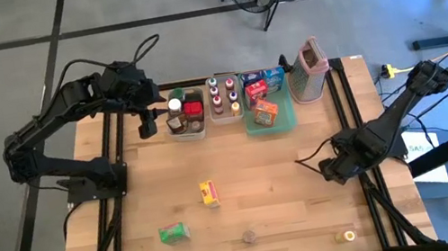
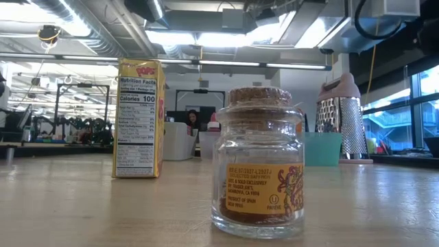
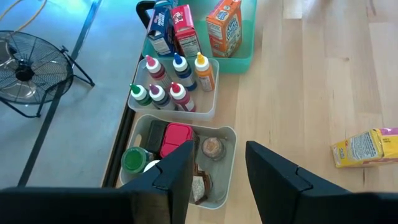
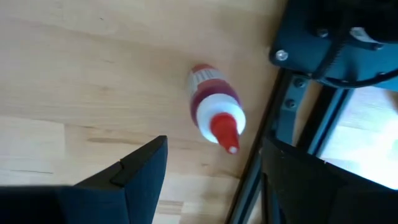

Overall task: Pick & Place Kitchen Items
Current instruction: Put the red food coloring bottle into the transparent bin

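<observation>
while jaws spread, right gripper (image 4: pixel 208 177) over a red-capped bottle (image 4: pixel 214 112), untouched.

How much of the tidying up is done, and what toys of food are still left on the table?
Mostly done: jars fill the clear tub, bottles the next tub, boxes the green tray. Right now the right gripper hangs open over a red-capped bottle standing on the wood; the left gripper hovers empty above the jar tub. Left: yellow box, green box, cork-lidded jar, small jar.
</observation>
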Available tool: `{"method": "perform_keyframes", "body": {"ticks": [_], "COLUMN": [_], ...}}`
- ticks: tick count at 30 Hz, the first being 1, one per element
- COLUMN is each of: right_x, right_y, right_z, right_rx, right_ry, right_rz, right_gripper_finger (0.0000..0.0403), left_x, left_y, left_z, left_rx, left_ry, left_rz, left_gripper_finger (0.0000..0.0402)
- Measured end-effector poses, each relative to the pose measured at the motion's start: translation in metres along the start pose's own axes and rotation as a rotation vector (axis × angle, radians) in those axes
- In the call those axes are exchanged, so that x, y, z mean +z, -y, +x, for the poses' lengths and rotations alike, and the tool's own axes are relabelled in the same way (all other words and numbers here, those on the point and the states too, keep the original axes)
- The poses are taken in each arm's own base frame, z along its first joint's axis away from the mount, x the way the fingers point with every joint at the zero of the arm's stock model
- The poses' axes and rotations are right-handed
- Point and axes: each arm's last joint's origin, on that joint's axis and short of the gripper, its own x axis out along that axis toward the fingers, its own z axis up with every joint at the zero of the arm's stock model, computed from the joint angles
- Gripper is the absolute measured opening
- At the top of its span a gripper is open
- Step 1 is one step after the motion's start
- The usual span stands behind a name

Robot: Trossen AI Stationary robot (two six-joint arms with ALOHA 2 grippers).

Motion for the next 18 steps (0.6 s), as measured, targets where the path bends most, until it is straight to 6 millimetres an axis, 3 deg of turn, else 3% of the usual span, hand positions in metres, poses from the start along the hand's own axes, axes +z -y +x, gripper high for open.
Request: {"method": "perform_keyframes", "body": {"ticks": [18], "right_x": [0.004], "right_y": [-0.001], "right_z": [0.038], "right_rx": [0.017], "right_ry": [-0.013], "right_rz": [0.002], "right_gripper_finger": [0.0266], "left_x": [0.0], "left_y": [0.001], "left_z": [0.0], "left_rx": [-0.047], "left_ry": [0.013], "left_rz": [-0.005], "left_gripper_finger": [0.0141]}}
